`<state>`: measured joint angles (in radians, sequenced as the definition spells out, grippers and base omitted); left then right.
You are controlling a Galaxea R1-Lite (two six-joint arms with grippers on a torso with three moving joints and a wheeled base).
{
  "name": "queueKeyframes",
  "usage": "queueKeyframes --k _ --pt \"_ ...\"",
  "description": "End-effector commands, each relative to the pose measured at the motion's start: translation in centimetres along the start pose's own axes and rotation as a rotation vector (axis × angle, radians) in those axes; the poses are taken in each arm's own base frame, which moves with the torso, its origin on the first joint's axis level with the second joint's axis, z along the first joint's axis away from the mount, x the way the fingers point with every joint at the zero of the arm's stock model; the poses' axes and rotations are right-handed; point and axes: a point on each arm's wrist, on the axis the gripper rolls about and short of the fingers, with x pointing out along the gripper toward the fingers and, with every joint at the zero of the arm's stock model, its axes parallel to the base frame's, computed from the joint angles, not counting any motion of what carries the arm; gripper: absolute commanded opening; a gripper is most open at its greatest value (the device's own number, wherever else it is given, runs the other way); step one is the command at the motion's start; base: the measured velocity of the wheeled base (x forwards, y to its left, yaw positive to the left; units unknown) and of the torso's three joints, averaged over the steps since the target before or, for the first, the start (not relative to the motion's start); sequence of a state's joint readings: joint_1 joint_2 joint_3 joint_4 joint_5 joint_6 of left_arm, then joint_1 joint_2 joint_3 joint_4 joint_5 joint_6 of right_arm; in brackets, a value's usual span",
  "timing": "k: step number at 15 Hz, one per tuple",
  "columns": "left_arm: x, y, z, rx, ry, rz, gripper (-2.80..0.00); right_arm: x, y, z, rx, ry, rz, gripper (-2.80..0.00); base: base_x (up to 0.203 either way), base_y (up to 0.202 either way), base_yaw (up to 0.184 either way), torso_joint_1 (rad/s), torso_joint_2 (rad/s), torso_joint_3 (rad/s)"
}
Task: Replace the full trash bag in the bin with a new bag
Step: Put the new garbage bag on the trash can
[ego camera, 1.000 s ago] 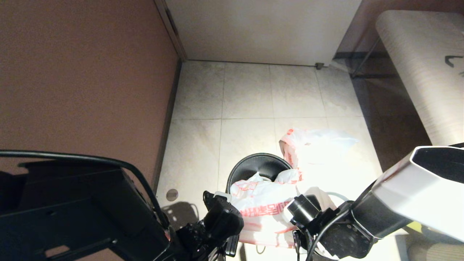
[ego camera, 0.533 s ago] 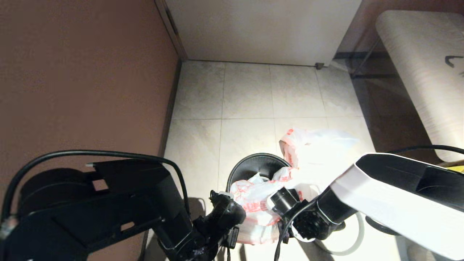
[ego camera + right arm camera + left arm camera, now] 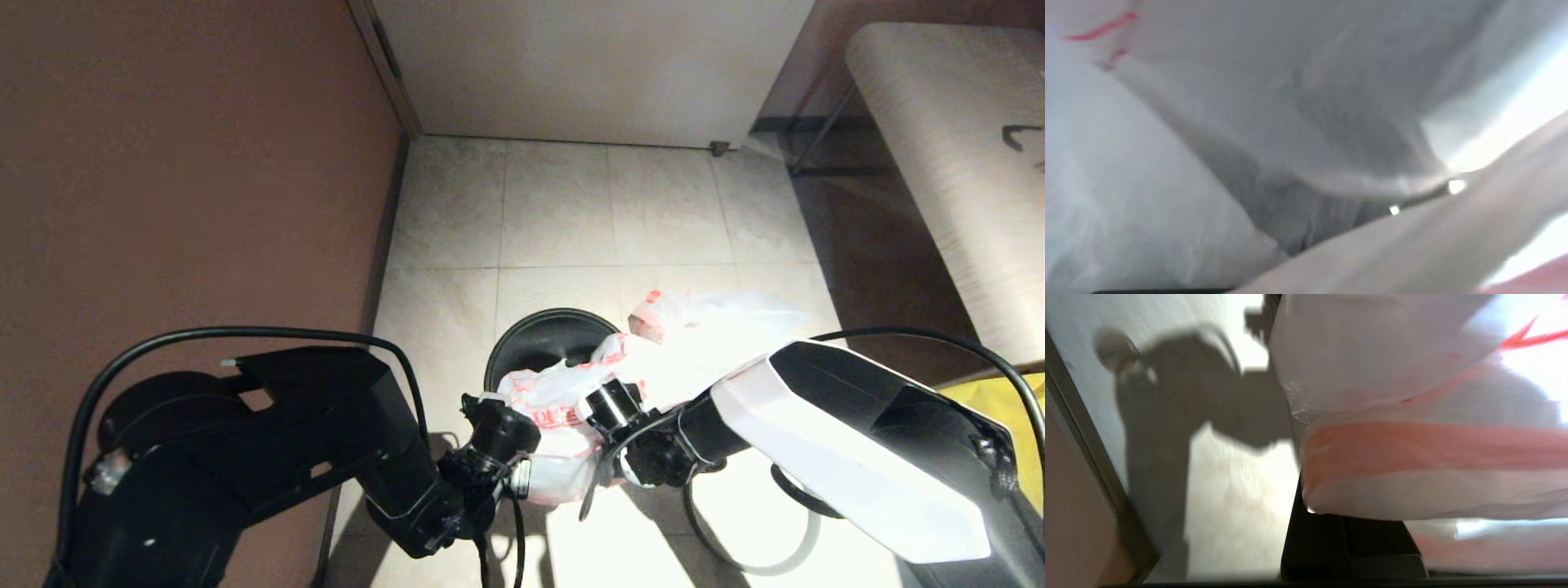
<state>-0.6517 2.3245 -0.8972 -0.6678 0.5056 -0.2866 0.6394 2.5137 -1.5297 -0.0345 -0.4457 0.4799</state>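
A thin translucent white plastic bag with red print (image 3: 555,408) is held up between the left claw (image 3: 522,478) and right claw (image 3: 624,457), just before the small round black plastic bin (image 3: 539,343); both claws are shut on it.

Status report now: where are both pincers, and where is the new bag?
Left pincer and right pincer both at the new bag, held above the bin. Full trash bag on floor beside bin. Hoop lying on floor.

New bag (image 3: 555,408): thin, crinkled translucent white plastic film with red print. Bin (image 3: 535,343): black plastic, slight sheen. Floor (image 3: 555,212): smooth pale stone-look tiles. Right arm shell (image 3: 849,457): glossy white plastic. Wall (image 3: 180,163): matt brown.
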Motion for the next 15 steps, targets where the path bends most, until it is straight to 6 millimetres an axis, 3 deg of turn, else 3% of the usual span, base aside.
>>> queueKeyframes --k 1,5,7,15 --pt "0.8 1.1 1.5 -0.073 -0.091 0.042 -2.8 -0.2 1.1 2.2 0.021 -0.074 0.036 -2.8 0.0 0.0 0.0 0.0 0.0 0.0" --pt "2.9 5.0 4.6 -0.156 -0.179 0.138 -2.8 -1.3 2.5 6.0 0.002 -0.2 0.09 -2.8 0.0 0.0 0.0 0.0 0.0 0.0" --pt "4.0 6.0 5.5 -0.194 -0.204 0.162 -2.8 -1.3 2.6 7.2 0.0 -0.239 0.097 -2.8 0.0 0.0 0.0 0.0 0.0 0.0" --pt "4.3 5.7 5.1 -0.218 -0.224 0.162 -2.8 -1.6 2.1 5.3 0.053 -0.207 0.038 -2.8 0.0 0.0 0.0 0.0 0.0 0.0"
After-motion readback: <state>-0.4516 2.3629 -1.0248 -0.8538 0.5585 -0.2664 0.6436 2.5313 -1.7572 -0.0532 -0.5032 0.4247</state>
